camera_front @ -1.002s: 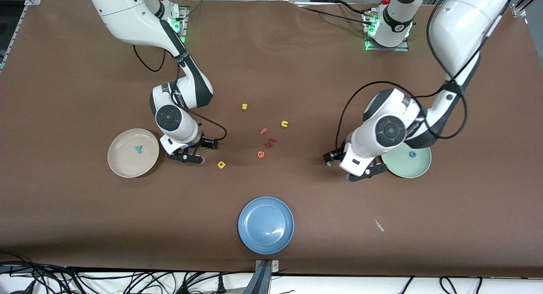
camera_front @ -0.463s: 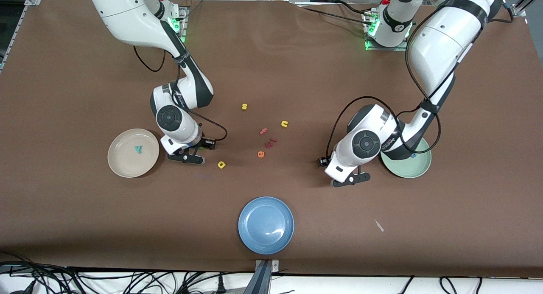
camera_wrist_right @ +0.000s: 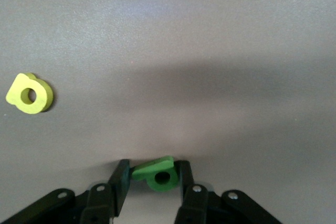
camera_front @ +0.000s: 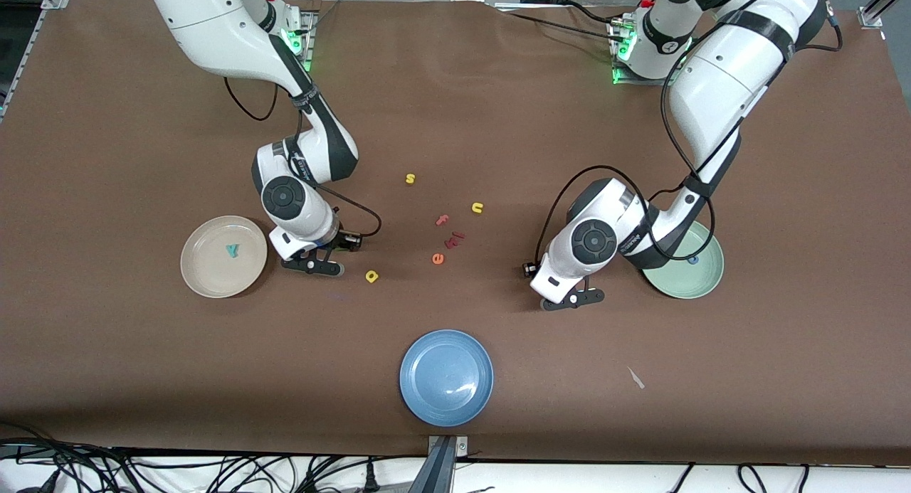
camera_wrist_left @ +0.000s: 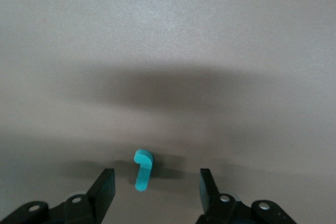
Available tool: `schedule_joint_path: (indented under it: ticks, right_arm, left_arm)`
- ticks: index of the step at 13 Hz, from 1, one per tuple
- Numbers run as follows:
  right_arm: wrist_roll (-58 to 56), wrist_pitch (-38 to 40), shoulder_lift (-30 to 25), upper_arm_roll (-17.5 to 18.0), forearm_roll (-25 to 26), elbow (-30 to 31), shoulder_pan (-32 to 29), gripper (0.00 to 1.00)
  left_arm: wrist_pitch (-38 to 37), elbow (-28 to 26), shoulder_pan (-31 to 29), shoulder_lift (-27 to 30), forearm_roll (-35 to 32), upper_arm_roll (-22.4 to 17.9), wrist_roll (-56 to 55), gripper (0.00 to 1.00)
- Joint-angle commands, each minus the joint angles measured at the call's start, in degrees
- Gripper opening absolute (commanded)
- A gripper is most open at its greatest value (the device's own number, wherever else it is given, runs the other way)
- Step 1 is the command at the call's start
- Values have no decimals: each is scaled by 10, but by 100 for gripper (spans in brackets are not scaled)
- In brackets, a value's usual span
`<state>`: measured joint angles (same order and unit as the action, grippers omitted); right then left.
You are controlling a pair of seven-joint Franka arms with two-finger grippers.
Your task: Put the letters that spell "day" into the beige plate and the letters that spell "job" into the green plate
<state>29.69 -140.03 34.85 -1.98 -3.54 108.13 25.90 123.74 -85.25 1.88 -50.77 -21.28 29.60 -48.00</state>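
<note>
Beside the beige plate [camera_front: 223, 256], which holds the teal "y" [camera_front: 231, 250], your right gripper [camera_wrist_right: 150, 182] is closing on the dark green letter [camera_wrist_right: 156, 174]. Your left gripper [camera_wrist_left: 153, 190] straddles the teal "j" [camera_wrist_left: 142, 168], fingers apart, near the green plate [camera_front: 701, 283].

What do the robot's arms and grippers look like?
Both arms are glossy white with dark grey bands at the joints and a round black cap on the wrist. A thin black cable loops along each arm, and green lights glow at both bases. The right gripper and the left gripper are black, each with two flat black fingers fastened with small silver screws.
</note>
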Motion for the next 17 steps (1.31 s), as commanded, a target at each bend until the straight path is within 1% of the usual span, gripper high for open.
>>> schedule_joint_path:
  ticks: [1, 3, 4, 5, 7, 9, 11, 13, 15, 17]
  right_arm:
    - [-5, -4, 9, -2, -9, -11, 4, 43]
    - [-5, -3, 9, -2, -9, -11, 4, 39]
    - [-5, -3, 9, -2, -9, -11, 4, 38]
    - [-5, -3, 9, -3, -9, -12, 4, 34]
    - [-5, -2, 9, -2, -9, -12, 4, 34]
    - [-6, 0, 7, -2, -9, -15, 4, 32]
    - [-7, 3, 7, -3, -9, -19, 4, 31]
    - [-9, 11, 3, -3, -9, -20, 2, 31]
    - [-21, 45, -5, -6, -9, -35, 1, 31]
    - [-62, 76, -21, -16, -9, -37, -2, 31]
  left_arm:
    - [-2, 17, 7, -8, -17, -7, 10, 65]
    - [-2, 15, 7, -12, -45, -7, 9, 59]
    - [-2, 15, 7, -18, -48, -7, 3, 57]
    - [-2, 16, 7, -19, -46, -7, 0, 51]
    - [-2, 16, 7, -20, -41, -7, -1, 38]
    - [-2, 16, 7, -20, -41, -7, -1, 29]
    - [-2, 17, 6, -19, -43, -7, -1, 9]
    - [-2, 18, 5, -15, -39, -7, -3, 5]
    - [-6, 19, -5, -2, -39, -3, -9, 0]
    - [-24, 18, -26, 23, -19, 4, -5, 0]
